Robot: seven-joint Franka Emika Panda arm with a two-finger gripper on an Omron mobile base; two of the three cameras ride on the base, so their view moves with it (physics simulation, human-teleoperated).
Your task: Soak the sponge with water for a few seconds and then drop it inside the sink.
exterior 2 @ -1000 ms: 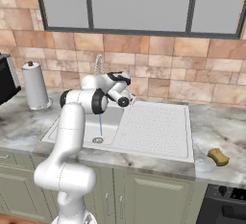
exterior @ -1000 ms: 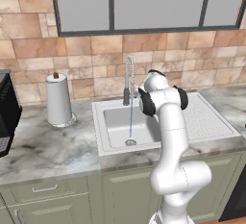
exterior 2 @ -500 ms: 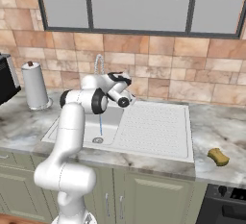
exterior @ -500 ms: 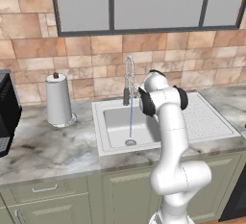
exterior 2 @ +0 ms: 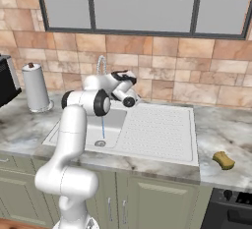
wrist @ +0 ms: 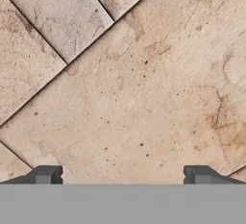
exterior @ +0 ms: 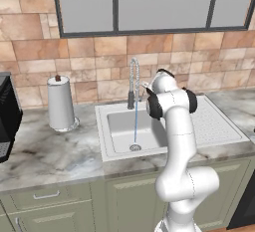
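The sponge, a small yellow-tan block, lies on the marble counter to the right of the sink, far from the arm. The white sink holds a thin blue stream of water falling from the coiled chrome faucet to the drain. My gripper is open and holds nothing; its fingertips stand wide apart. It is raised above the sink's back edge beside the faucet and points at the tan wall tiles close ahead.
The ribbed drainboard lies between the basin and the sponge. A paper towel roll stands on the counter left of the sink, with a dark appliance beyond it. A stove sits at the lower right.
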